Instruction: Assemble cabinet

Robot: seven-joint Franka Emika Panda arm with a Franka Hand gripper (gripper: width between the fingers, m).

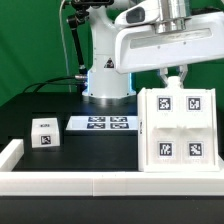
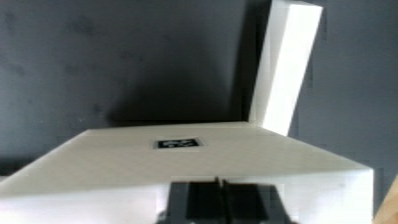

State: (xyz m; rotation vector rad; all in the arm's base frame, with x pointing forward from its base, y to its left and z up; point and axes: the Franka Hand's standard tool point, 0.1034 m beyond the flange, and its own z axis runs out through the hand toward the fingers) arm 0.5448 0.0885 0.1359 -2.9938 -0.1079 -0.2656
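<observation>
Gripper (image 1: pixel 175 78) over one cabinet box (image 1: pixel 180 128) — one block (image 1: pixel 43 133), one marker board (image 1: pixel 100 124).

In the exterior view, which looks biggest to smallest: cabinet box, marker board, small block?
1. cabinet box
2. marker board
3. small block
The box stands nearer the camera, yet the difference is plain.

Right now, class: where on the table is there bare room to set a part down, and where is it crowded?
Free: the black strip between the block, the marker board and the front rail; also the table behind the block. Crowded: the exterior view's right, where the gripper sits above the cabinet.
</observation>
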